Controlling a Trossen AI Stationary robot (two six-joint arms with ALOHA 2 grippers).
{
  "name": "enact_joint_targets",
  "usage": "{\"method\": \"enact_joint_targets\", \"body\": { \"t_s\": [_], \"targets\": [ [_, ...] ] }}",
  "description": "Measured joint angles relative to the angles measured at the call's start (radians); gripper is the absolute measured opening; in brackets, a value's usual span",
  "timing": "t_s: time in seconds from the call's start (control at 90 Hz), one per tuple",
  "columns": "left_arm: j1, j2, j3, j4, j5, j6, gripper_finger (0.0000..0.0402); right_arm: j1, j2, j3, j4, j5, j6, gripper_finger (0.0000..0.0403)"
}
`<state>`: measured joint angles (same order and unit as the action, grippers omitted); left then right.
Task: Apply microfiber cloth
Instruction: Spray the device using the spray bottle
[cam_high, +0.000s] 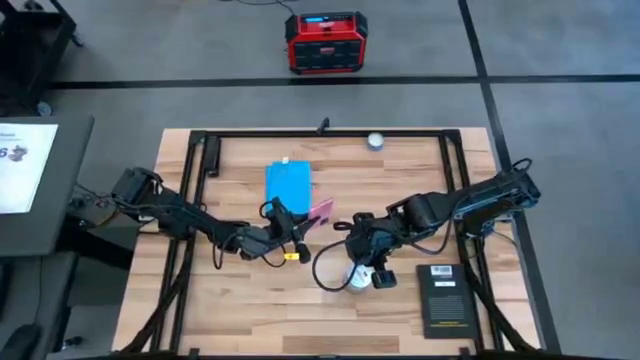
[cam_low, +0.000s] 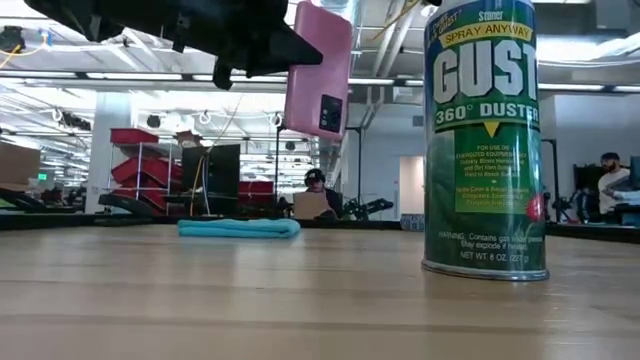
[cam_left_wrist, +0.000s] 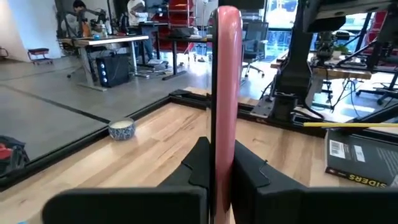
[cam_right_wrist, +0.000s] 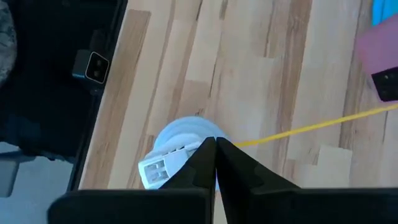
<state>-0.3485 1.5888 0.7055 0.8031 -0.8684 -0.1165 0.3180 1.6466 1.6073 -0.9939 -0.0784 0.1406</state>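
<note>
My left gripper (cam_high: 298, 220) is shut on a pink-backed phone (cam_low: 318, 70) and holds it in the air over the table's middle; the left wrist view shows the phone (cam_left_wrist: 224, 87) edge-on. The blue microfiber cloth (cam_high: 288, 183) lies flat on the table just beyond the phone, and the low view shows the cloth (cam_low: 240, 228) as a low strip. My right gripper (cam_right_wrist: 216, 143) is shut directly above the white top (cam_right_wrist: 177, 146) of a green duster can (cam_low: 485, 140), which stands upright on its base. My left gripper pinches the phone between its two fingers (cam_left_wrist: 198, 165), one on the pink back (cam_left_wrist: 229, 134) and one on the screen side. The fingers come roughly level from the table's left. The phone is lifted clear and stands nearly upright. My right gripper's shut fingertips stand right over the can's white top; whether they touch it I cannot tell.
A black booklet (cam_high: 445, 298) lies near the front right. A small bowl (cam_high: 375, 141) sits at the far edge. A thin yellow straw (cam_right_wrist: 311, 127) runs out from the can's top. A black frame (cam_high: 330, 131) borders the table. Bare wood lies at the front left.
</note>
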Motion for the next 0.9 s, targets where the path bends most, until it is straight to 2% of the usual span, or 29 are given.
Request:
{"method": "enact_joint_targets", "body": {
  "t_s": [0.222, 0.9],
  "targets": [
    [0.027, 0.0, 0.0, 0.027, 0.0, 0.051, 0.0004, -0.006, 0.0, -0.014, 0.006, -0.002, 0.0, 0.0],
    [0.049, 0.0, 0.0, 0.029, 0.028, 0.045, 0.0004, -0.014, 0.008, -0.014, 0.006, -0.018, -0.02, 0.0]
  ]
}}
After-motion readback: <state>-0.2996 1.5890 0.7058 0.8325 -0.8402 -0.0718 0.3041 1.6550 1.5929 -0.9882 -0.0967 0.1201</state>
